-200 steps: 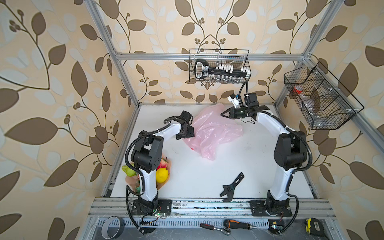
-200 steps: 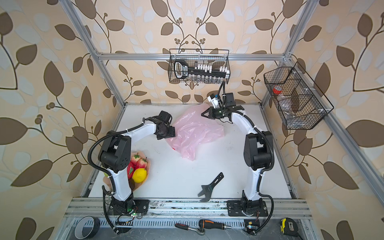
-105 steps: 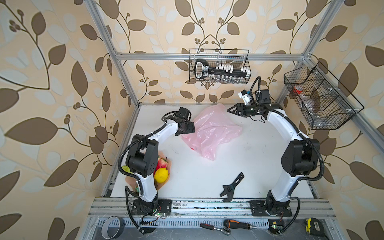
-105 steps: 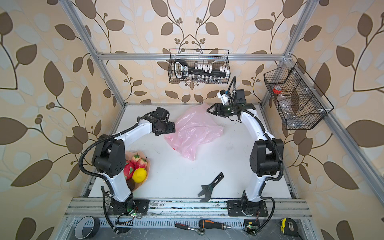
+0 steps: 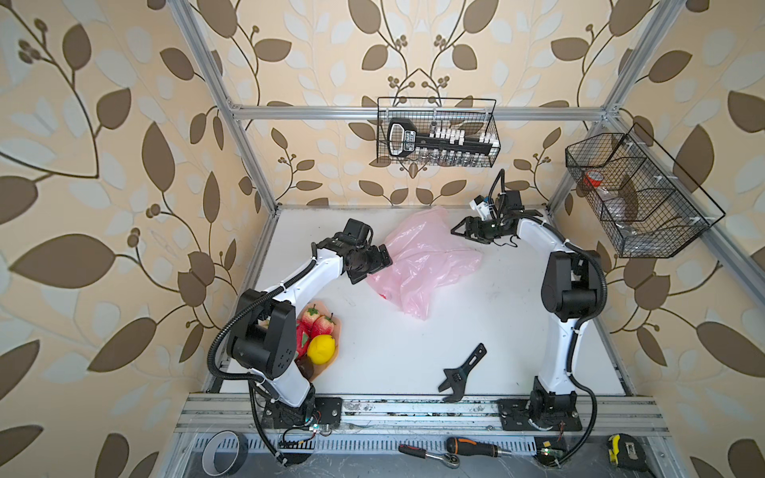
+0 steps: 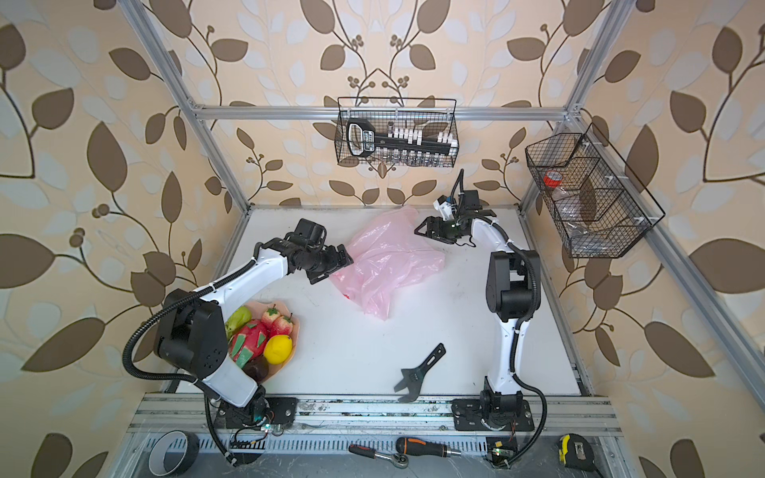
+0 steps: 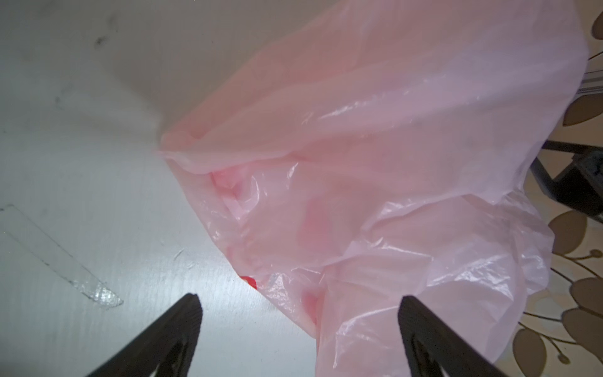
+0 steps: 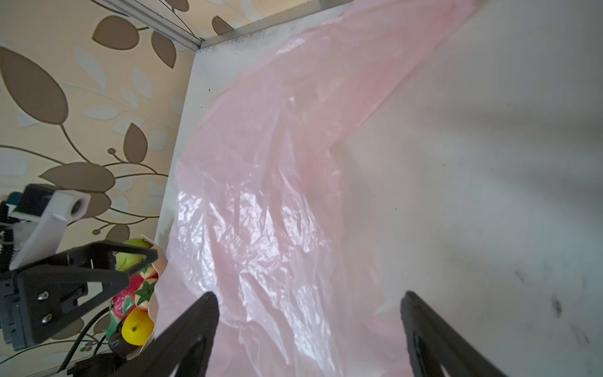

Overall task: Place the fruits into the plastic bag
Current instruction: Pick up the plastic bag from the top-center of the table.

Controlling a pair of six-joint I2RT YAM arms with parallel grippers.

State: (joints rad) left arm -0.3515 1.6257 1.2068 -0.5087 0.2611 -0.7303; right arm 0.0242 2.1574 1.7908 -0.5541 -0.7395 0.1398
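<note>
- The plastic bag (image 5: 428, 258) lies crumpled and flat on the white bench (image 5: 393, 351), in the upper middle of the frame in both top views. Its long axis runs from the back edge down toward the centre.
- The left gripper (image 5: 372, 267) sits at the bag's left edge, jaws spread wide and holding nothing. In the left wrist view the gripper (image 7: 298, 296) has pink film under and ahead of its open jaws, with a small red mark at the bag's rim.
- The right gripper (image 5: 465, 231) hangs at the bag's upper right corner, also spread and empty. In the right wrist view its jaws (image 8: 310, 293) frame the film without pinching it.
- So the bag lies between the two grippers, touched by neither as far as I can tell. Whether its mouth stands open cannot be told, since it looks collapsed.
- The fruits are all on the peach plate (image 6: 294, 331) at the lower left, well apart from the bag. They are the lemon (image 6: 278, 349), dragon fruit (image 6: 248, 345), strawberries (image 6: 279, 320), a green piece (image 6: 238, 318) and a dark purple fruit (image 6: 256, 368).
- The plate is just beside the left arm's base and partly hidden by its elbow, so the left arm is much the nearer one to the fruit. The right arm is nearer the far side of the bag.
- My judgement is that no fruit is bagged yet. The coming move probably turns on the right gripper closing on the bag to lift it open.
</note>
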